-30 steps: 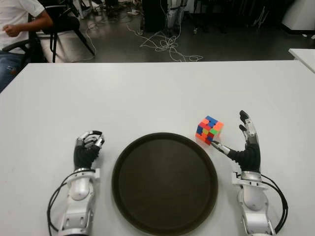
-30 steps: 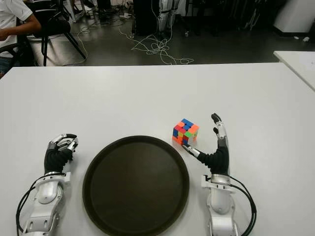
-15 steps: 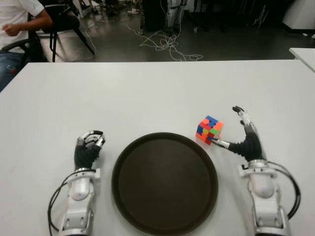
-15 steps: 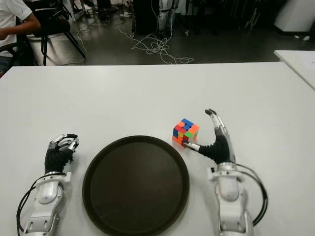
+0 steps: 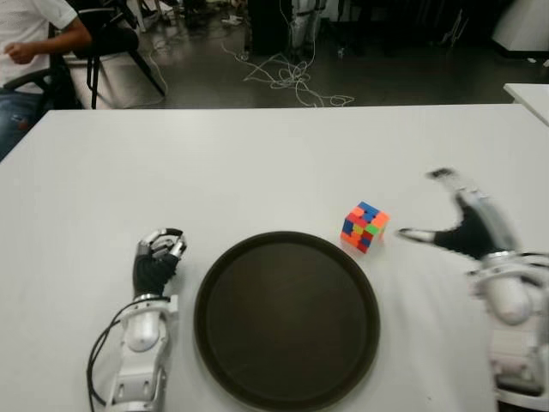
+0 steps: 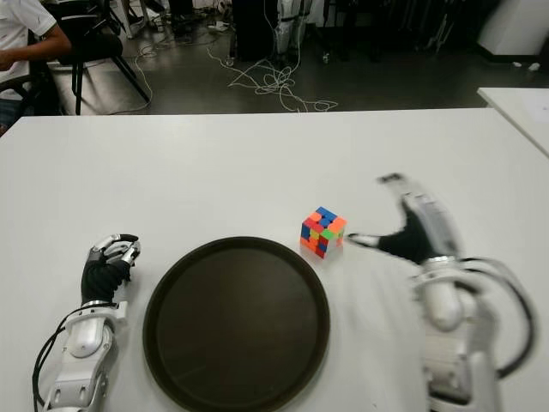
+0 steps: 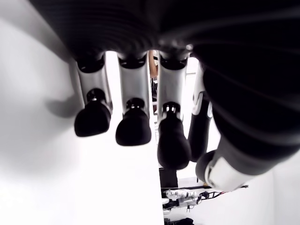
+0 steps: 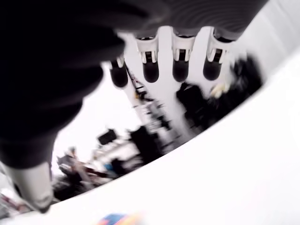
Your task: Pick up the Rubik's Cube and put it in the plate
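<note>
Two hands: right hand [image 5: 463, 230] spread wide, empty, beside Rubik's Cube [image 5: 364, 227], left hand [image 5: 154, 262] curled, empty

lab/workshop | loose cables [image 5: 287, 77] on dark floor | chair [image 5: 107, 43] | equipment racks behind white table [image 5: 214, 163]

Landmark: round plate [image 5: 287, 319] on the table [image 5: 214, 163], at the near edge
Rubik's Cube [image 5: 364, 227]: on the table just beyond the plate's far-right rim; outside it
Right hand [image 5: 459, 230]: right of the cube, apart from it; fingers spread
Left hand [image 5: 154, 262]: left of the plate; fingers curled
Person [image 5: 30, 43]: seated far behind the plate, to its left, past the table
</note>
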